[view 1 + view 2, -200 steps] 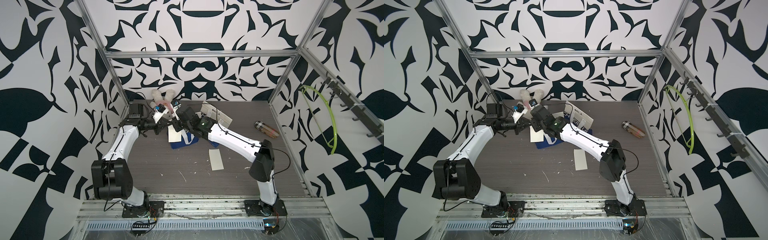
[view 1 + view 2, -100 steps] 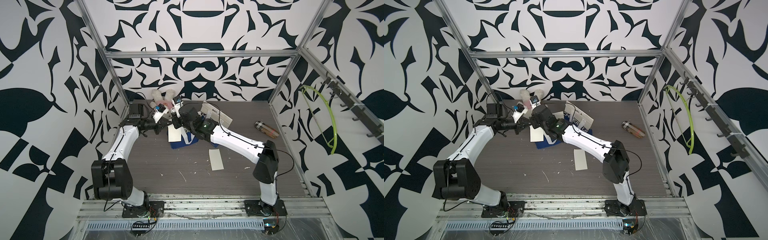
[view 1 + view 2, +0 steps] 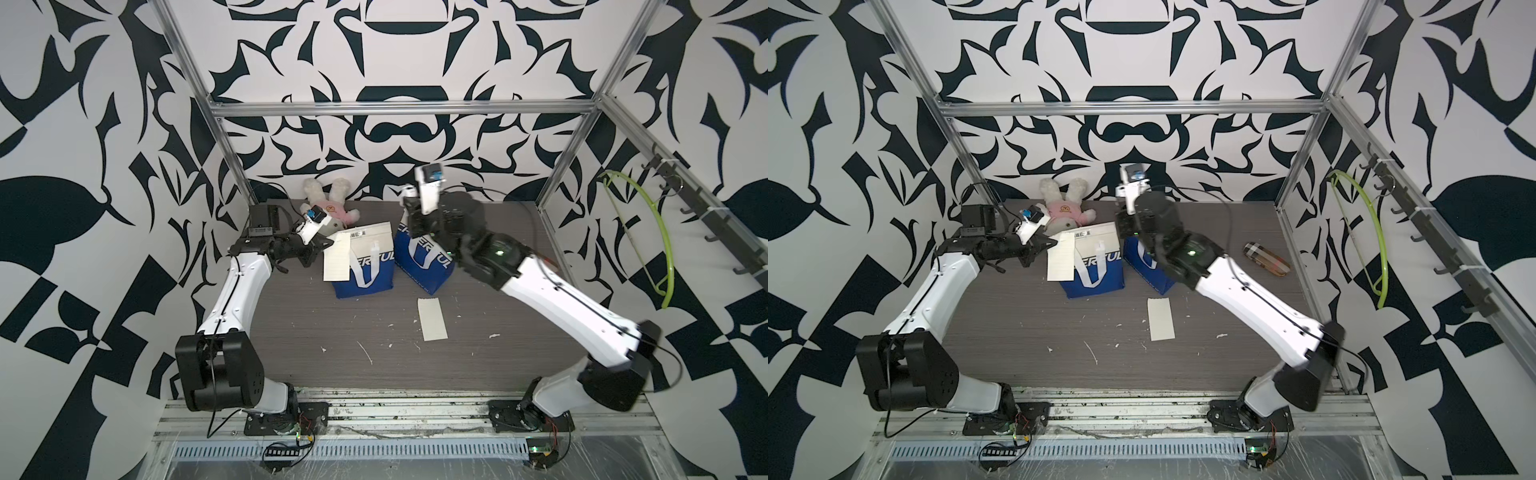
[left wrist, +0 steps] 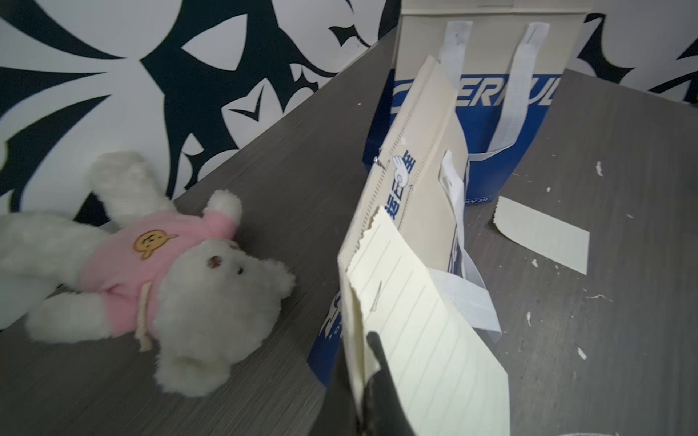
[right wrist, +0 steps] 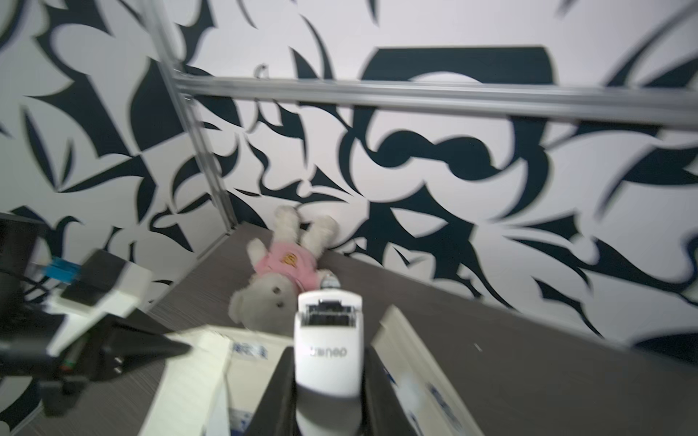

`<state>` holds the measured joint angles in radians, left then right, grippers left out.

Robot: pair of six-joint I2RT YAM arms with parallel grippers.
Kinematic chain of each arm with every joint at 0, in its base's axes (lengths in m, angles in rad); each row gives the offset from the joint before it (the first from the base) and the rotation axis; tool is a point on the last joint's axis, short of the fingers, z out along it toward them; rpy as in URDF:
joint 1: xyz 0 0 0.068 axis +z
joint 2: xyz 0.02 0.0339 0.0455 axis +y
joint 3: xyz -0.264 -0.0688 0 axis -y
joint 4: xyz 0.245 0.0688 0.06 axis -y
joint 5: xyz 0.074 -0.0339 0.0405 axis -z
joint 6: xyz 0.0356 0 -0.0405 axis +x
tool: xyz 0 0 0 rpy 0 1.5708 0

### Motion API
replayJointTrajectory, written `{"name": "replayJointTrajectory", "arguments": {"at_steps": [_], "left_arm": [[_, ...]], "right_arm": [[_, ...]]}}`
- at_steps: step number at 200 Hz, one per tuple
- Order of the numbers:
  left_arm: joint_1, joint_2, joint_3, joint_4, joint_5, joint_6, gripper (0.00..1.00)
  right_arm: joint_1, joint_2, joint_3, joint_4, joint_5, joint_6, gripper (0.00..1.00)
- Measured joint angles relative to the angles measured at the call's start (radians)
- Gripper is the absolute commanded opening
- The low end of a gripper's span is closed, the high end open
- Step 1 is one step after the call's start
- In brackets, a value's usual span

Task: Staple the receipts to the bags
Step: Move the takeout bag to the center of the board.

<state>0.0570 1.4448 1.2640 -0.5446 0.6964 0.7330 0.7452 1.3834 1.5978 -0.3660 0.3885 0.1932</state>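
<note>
Your right arm (image 3: 561, 299) has swung up off the bag (image 3: 384, 266) at frame centre, its right gripper (image 5: 328, 355) clamped on the stapler (image 5: 328, 324). The left gripper (image 3: 320, 245), closed, pins the receipt (image 3: 336, 259) to the bag's edge. The receipt now shows a staple (image 4: 376, 296), so that one looks done. The second receipt (image 3: 432, 320) waits at lower centre.

**Patterned booth around a grey desk**

White walls (image 3: 395, 62) printed with bold black leaf-like shapes close in three sides, edged by silver aluminium frame bars (image 3: 399, 109). The dark grey wood-grain desk (image 3: 316, 316) is evenly lit. On the right-hand wall, a dark hook rack (image 3: 706, 216) carries a lime-green hoop (image 3: 669, 249).
</note>
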Motion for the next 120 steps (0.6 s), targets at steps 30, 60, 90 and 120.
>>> {"name": "replayJointTrajectory", "arguments": {"at_steps": [30, 60, 90, 120], "left_arm": [[0.035, -0.016, 0.019, -0.024, -0.062, 0.013, 0.04], [0.053, -0.018, 0.019, -0.037, -0.095, 0.032, 0.19], [0.056, -0.040, -0.006, -0.028, -0.125, 0.023, 0.65], [0.057, -0.076, -0.053, 0.000, -0.135, -0.013, 1.00]], "right_arm": [[-0.187, -0.229, -0.102, -0.286, 0.057, 0.119, 0.00], [-0.296, -0.321, -0.259, -0.493, 0.024, 0.221, 0.00], [-0.427, -0.241, -0.433, -0.578, -0.121, 0.273, 0.00], [-0.509, -0.064, -0.571, -0.571, -0.254, 0.288, 0.00]]}}
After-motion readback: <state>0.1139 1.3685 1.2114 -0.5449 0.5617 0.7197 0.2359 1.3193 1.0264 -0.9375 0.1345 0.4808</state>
